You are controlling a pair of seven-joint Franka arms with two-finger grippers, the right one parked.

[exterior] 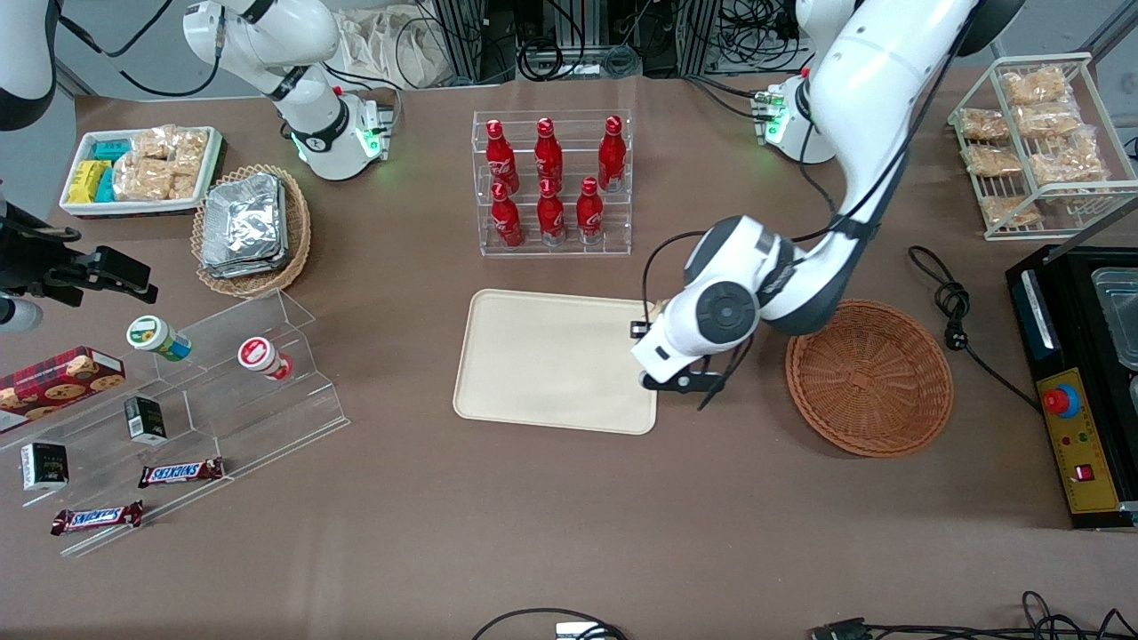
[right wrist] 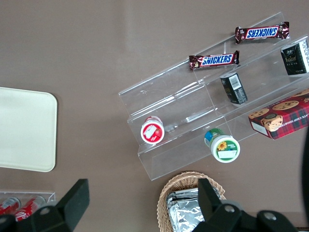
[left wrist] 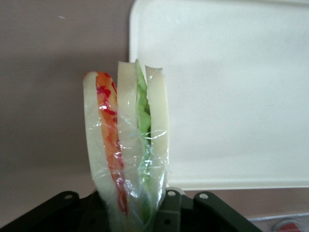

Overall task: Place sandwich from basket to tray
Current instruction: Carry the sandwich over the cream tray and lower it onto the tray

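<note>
carrying the sandwich to the tray

the brown counter (exterior: 569, 533) is bearing the cream tray (exterior: 533, 356) in the middle, and the round orange-brown basket (exterior: 869, 378) is lying empty toward the working arm's end. the gripper (exterior: 669, 378) is hovering over the tray's edge nearest the basket. its fingers (left wrist: 166, 212) are clamping the sandwich (left wrist: 128, 145) by its lower end, the wedge standing on edge with the filling layers showing, just off the tray's rim. the transfer looks about half done; the next move calls for drifting further over the tray, lowering, then letting go.
</note>
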